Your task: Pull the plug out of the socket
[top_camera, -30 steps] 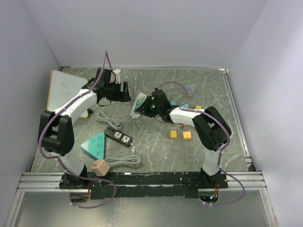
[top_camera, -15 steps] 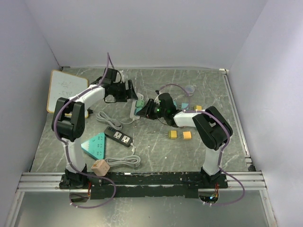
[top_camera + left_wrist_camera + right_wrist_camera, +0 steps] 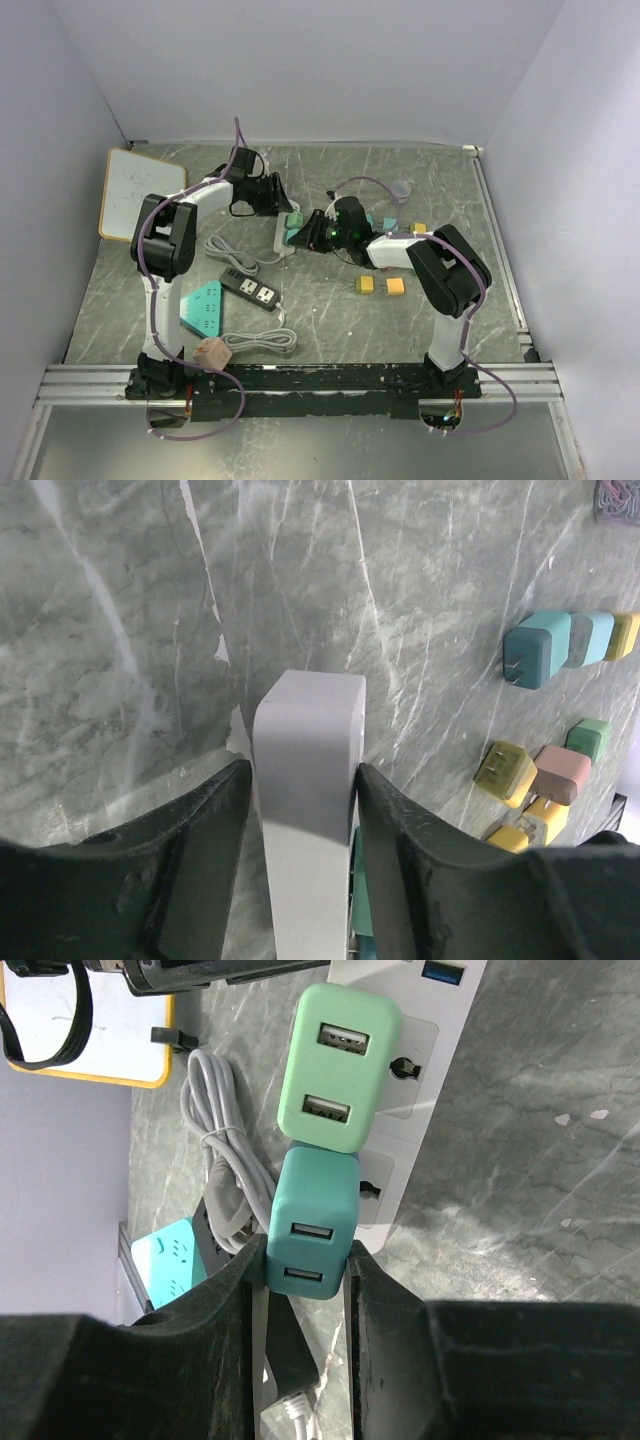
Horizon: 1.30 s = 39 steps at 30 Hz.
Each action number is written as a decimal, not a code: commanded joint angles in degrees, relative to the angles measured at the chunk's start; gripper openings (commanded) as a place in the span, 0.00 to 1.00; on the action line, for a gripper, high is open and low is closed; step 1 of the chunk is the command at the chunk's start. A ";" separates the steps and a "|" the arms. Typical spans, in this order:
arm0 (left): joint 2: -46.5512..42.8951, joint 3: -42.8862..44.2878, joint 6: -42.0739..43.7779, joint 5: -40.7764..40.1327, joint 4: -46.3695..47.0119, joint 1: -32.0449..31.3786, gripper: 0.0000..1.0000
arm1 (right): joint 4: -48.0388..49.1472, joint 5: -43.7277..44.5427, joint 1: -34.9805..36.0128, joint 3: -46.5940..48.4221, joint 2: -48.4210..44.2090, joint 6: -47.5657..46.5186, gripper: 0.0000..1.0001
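Observation:
The socket is a white power strip (image 3: pixel 284 236) lying at mid table, with two plugs standing in it. My right gripper (image 3: pixel 303 1255) is shut on the teal plug (image 3: pixel 312 1222), one finger on each side. A light green plug (image 3: pixel 337 1067) sits in the strip (image 3: pixel 414 1060) just beyond it. At the strip's far end my left gripper (image 3: pixel 302 770) straddles the white body (image 3: pixel 305 720), both fingers still closing on its sides. In the top view the left gripper (image 3: pixel 284 204) and right gripper (image 3: pixel 306 233) meet over the strip.
A whiteboard (image 3: pixel 138 190) lies at the far left. A black power strip (image 3: pixel 250 290), a teal triangular strip (image 3: pixel 200 308), a pink cube adapter (image 3: pixel 212 353) and a coiled white cable (image 3: pixel 250 340) lie near left. Yellow plugs (image 3: pixel 380 286) lie right of centre, with several coloured plugs (image 3: pixel 540 650) beyond.
My left arm has swung right from beside the whiteboard to the strip's far end, and its jaws have closed in on the strip. My right gripper has kept its hold on the teal plug.

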 commanded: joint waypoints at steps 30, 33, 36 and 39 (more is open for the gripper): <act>2.31 1.93 7.26 -7.97 -3.42 -1.96 0.26 | -20.26 3.43 -12.88 -9.16 -18.14 -10.17 0.00; 2.42 2.04 6.99 -7.14 -3.48 -1.89 0.26 | -27.17 7.55 -16.30 -12.08 -25.45 -14.33 0.00; 2.51 2.09 6.68 -6.54 -3.37 -1.79 0.26 | -33.31 9.91 -21.36 -15.41 -31.87 -15.66 0.00; 2.34 1.84 6.35 -5.76 -2.97 -1.69 0.26 | -37.59 6.72 -28.34 -19.36 -37.46 -15.11 0.00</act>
